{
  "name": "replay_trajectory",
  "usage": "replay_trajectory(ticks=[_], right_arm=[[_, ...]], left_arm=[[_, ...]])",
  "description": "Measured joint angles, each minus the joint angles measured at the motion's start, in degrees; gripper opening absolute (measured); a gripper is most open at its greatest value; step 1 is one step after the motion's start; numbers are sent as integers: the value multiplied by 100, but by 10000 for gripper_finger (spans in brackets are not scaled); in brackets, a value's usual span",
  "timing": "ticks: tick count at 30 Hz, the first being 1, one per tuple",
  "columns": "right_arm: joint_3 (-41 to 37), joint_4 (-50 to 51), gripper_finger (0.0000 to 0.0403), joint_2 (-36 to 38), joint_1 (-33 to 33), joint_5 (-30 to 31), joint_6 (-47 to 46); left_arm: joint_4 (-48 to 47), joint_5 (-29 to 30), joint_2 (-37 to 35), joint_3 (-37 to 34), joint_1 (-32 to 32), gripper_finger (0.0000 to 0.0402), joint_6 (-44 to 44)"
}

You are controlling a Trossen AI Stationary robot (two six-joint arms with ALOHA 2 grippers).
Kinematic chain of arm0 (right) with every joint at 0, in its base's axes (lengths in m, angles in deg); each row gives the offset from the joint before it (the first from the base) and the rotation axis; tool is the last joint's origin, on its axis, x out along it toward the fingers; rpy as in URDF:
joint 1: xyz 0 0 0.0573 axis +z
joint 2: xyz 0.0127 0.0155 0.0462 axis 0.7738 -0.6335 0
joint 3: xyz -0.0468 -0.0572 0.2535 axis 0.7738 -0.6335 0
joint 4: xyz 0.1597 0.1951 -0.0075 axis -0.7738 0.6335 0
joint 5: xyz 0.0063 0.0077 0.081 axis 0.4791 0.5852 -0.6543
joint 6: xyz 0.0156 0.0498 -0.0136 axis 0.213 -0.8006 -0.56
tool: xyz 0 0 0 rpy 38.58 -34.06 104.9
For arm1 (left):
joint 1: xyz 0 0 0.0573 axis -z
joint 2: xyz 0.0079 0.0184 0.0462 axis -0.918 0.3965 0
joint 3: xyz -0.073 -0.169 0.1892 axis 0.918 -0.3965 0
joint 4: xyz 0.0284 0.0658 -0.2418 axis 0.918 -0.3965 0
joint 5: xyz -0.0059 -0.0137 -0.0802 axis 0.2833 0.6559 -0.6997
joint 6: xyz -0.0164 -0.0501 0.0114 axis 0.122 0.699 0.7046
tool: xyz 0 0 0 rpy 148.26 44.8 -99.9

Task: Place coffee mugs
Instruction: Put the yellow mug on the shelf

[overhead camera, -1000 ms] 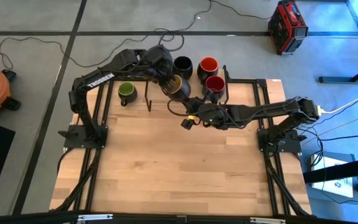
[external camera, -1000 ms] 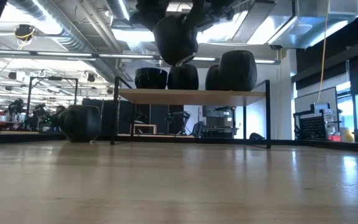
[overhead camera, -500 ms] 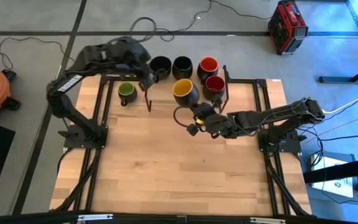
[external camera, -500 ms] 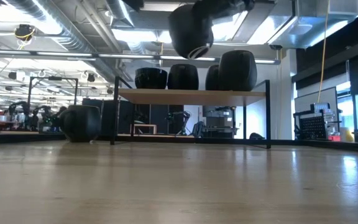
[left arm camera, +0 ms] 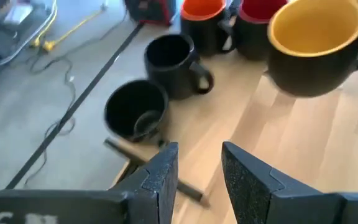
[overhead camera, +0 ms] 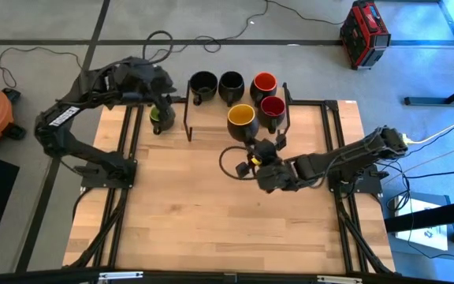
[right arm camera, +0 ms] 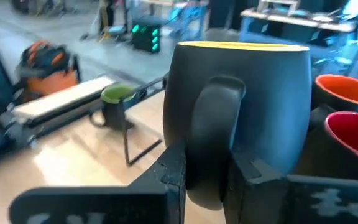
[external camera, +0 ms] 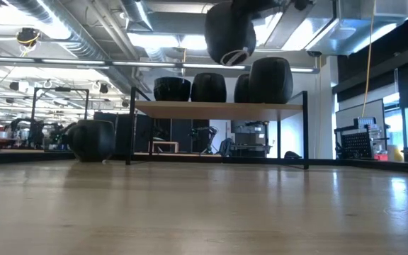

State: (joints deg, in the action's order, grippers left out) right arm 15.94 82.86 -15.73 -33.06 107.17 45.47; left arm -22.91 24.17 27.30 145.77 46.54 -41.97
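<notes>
In the upper left of the high view the left claw (overhead camera: 162, 96) hangs over the green mug (overhead camera: 161, 117), fingers apart and empty. Right of centre the right claw (overhead camera: 252, 151) is clamped on the handle of the yellow mug (overhead camera: 242, 121), black outside (yellow inside), carried upright above the surface (overhead camera: 211, 213), apparently bound for the row of mugs at the top.

White lettering runs along my left arm (overhead camera: 63, 115), above its base, too small to read. Nothing else legible.
</notes>
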Motion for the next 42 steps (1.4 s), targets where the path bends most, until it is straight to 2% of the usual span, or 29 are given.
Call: replay_trajectory(ticks=[5, 9, 14, 26, 32, 37, 42], right_arm=[[0, -804, 44, -490, -4, 562, -235], [-2, -1183, 44, -770, -43, 937, -388], [-2, -1092, 44, -837, -176, 1125, -649], [-7, -1228, 44, -1015, -900, 354, -822], [-7, -1196, 44, -1013, -1059, 458, -773], [-7, -1160, 44, -1013, -1221, 70, -766], [-7, -1076, 44, -1013, -1296, 72, -706]], left_arm=[[509, -576, -480, -658, 0, 118, -298], [715, -665, -806, -959, -2, 118, -478], [808, -666, -1052, -1050, 0, 118, -742], [808, -685, -1222, -1049, -2, 118, -915], [806, -689, -1217, -1049, -2, 118, -932], [804, -689, -1217, -1049, -1, 118, -1044], [804, -689, -1215, -1049, -2, 118, -1044]])
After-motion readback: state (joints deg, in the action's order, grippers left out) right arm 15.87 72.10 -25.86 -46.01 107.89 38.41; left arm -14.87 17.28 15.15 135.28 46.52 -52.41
